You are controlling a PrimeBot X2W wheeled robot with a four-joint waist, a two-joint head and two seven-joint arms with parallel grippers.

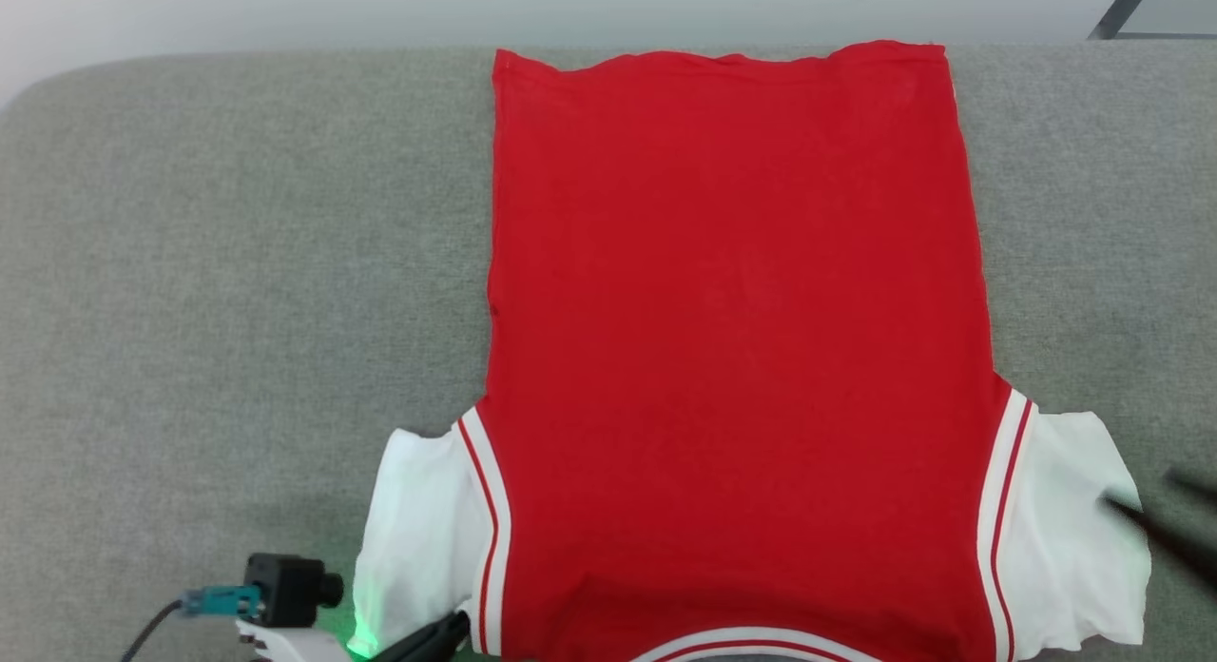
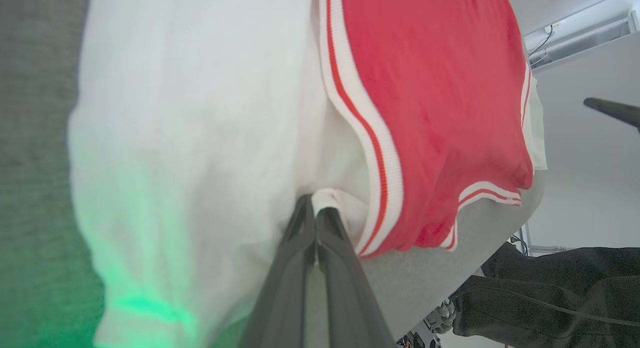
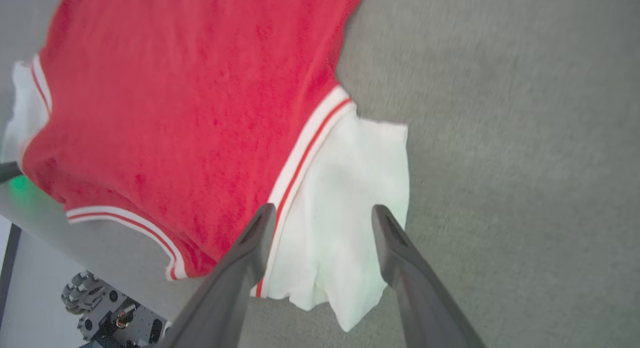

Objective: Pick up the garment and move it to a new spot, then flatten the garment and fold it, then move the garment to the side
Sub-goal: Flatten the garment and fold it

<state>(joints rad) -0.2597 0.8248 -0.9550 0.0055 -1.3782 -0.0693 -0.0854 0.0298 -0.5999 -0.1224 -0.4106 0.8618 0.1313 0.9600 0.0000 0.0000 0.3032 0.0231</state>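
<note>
Grey fabric-covered worktop [image 1: 238, 262] carries the large bright red soft-fabric garment [image 1: 732, 310] with white sleeves, spread flat and unfolded. Left pincer [image 2: 315, 208] is clamped on the left-hand sleeve; right pincer [image 3: 322, 213] stands wide over the other. Flattening appears nearly complete; folding and the move aside remain.

Left gripper [image 2: 316, 211]: two long dark grey tapered fingers. Right gripper [image 3: 322, 221]: same. Black boxy wrist camera [image 1: 285, 586], teal connector [image 1: 221, 601], dark cable [image 1: 150, 633], white wrist housing [image 1: 285, 641], green light [image 1: 361, 647]. Roller wheel [image 3: 82, 295] on base.

One garment [image 1: 732, 339], one left tool [image 2: 316, 210], one right tool [image 3: 322, 213]
</note>
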